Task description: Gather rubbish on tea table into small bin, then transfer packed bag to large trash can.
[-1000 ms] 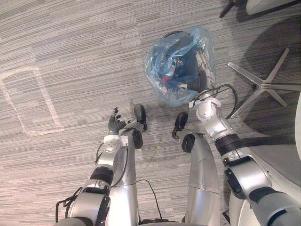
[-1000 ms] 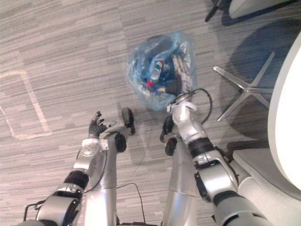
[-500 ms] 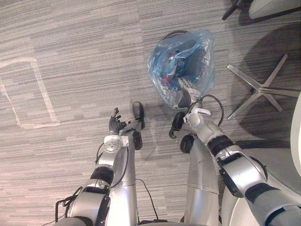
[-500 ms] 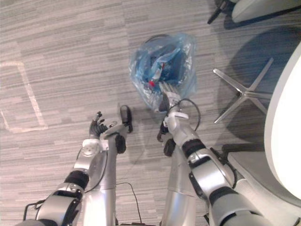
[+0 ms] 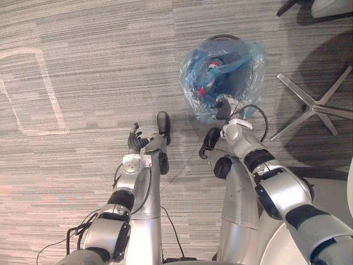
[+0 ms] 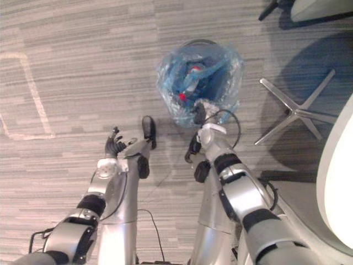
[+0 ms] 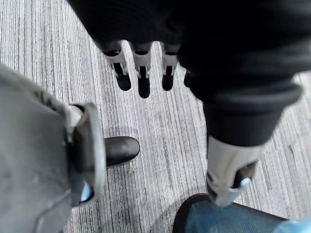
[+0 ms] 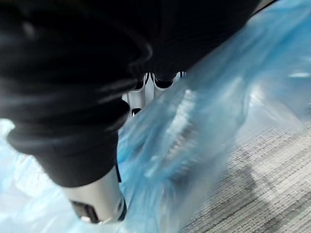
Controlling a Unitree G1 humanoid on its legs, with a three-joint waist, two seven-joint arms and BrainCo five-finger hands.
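A small dark bin (image 5: 221,38) lined with a blue plastic bag (image 5: 220,77) stands on the carpet ahead of me, with rubbish inside, some of it red and white. My right hand (image 5: 223,109) is at the bag's near edge, its fingers curled into the film. In the right wrist view the bag's film (image 8: 218,97) bunches between the thumb (image 8: 97,194) and the fingers, and covers their tips. My left hand (image 5: 135,142) hangs open over bare carpet to the left of the bin, its fingers (image 7: 141,63) straight and holding nothing.
A table's silver star base (image 5: 317,105) lies on the floor right of the bin, with a chair (image 5: 331,6) at the far right. A white table edge (image 6: 336,182) curves along the right. A white tape outline (image 5: 33,88) marks the carpet at left.
The camera has shifted a little. My right hand has drawn back from inside the bag to its near edge, and its stretched fingers have curled. The left hand has stayed put.
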